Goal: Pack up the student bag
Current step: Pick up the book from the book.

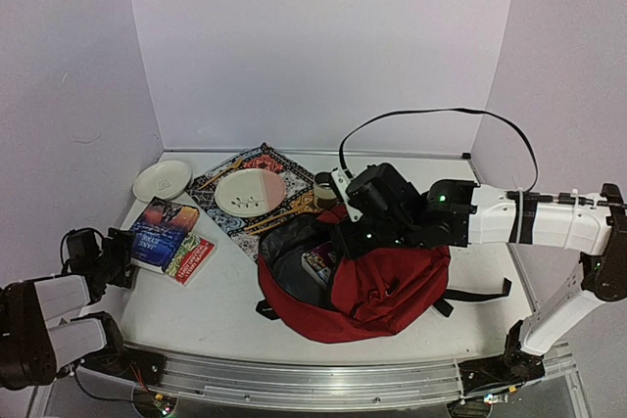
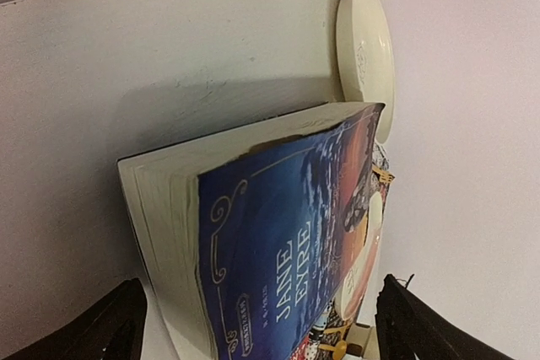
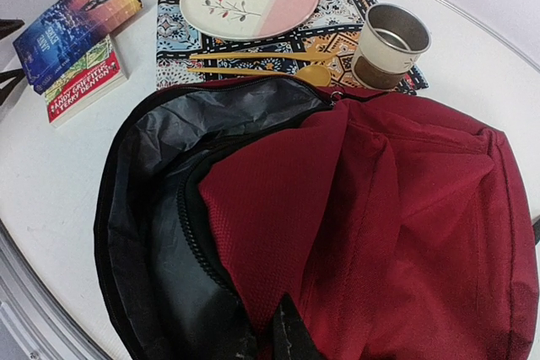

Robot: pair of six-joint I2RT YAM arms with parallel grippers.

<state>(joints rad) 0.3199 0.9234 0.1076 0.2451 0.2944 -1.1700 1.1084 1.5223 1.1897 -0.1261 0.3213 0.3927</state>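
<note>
The student bag (image 1: 392, 281), dark red with black trim, lies at the middle of the table with its main opening (image 3: 169, 208) gaping left and showing grey lining. A book (image 1: 315, 263) shows inside. My right gripper (image 1: 349, 238) is shut on the bag's red upper flap (image 3: 278, 208) and holds it up; one fingertip (image 3: 291, 335) shows under the fabric. My left gripper (image 1: 120, 256) is open at the table's left. Its fingers (image 2: 110, 326) stand either side of the near end of a blue "Jane Eyre" book (image 2: 278, 242) without touching it. A red-and-green book (image 1: 190, 256) lies against the blue one (image 1: 163, 230).
A patterned placemat (image 1: 220, 183) behind the bag bears a pink-and-white plate (image 1: 250, 191) and wooden cutlery (image 1: 284, 214). A metal cup (image 1: 325, 188) stands by the bag's top. A cream plate (image 1: 162, 180) sits far left. A black cable (image 1: 431, 113) loops above the right arm.
</note>
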